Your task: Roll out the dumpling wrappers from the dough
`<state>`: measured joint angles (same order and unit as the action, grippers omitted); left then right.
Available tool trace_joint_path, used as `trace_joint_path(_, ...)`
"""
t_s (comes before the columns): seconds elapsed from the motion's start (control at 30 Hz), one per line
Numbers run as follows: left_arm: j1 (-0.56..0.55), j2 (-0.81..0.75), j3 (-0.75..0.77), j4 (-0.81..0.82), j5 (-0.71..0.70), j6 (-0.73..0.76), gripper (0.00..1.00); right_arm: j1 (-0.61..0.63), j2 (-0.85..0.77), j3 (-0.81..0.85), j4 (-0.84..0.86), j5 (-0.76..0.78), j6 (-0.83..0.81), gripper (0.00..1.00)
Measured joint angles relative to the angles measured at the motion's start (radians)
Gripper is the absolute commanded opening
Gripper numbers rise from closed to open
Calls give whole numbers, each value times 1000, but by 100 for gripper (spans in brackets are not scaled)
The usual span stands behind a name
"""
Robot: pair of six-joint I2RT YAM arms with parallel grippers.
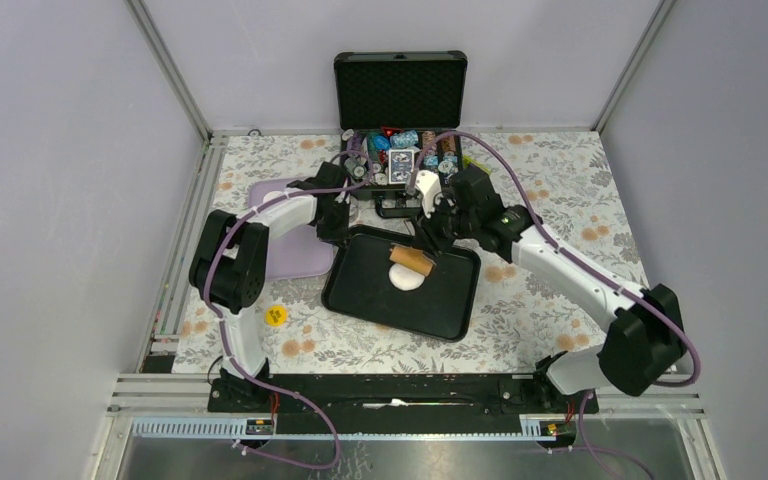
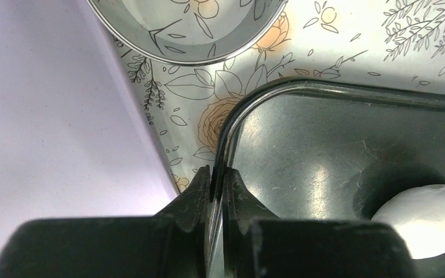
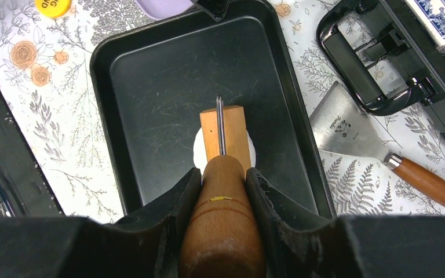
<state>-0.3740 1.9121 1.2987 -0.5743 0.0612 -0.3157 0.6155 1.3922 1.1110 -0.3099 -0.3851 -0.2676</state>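
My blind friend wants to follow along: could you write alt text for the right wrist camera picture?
The right gripper holds a wooden roller by its handle, its head resting on the white dough in a black tray. A metal spatula lies to the right on the flowered tablecloth.

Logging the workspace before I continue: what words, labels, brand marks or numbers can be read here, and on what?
No text reads whole.
Yellow disc: dark letters, cut off by the frame edge, unreadable.
Scraper blade: small printed logo, too small to read.
Roller handle: tiny yellow mark, illegible.
Card box: blue pattern only, no legible words.
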Motion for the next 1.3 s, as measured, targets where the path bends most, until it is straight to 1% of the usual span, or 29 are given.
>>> trace_joint_path(0.17,-2,37,61,-69,-8,0,0,9,97,87,-25,15,14,0)
trace_joint_path(0.27,-2,37,59,-66,-7,10,0,16,111,98,-37,28,15,0)
trace_joint_path(0.47,4,8,13,-13,13,37,0,23,113,98,-66,29,14,0)
trace_joint_path(0.67,37,0,-12,21,93,58,0,23,112,92,-63,33,14,0)
trace_joint_path(0.8,45,2,-10,20,111,63,0,24,105,72,-61,50,9,0)
trace_joint_path(0.9,47,21,17,-9,119,65,0,24,94,63,-61,60,5,0)
trace_joint_path(1.1,51,95,125,-81,150,84,0,24,50,41,-37,83,-13,0)
trace_joint_path(1.3,53,97,124,-77,171,105,0,24,32,18,-31,85,-28,0)
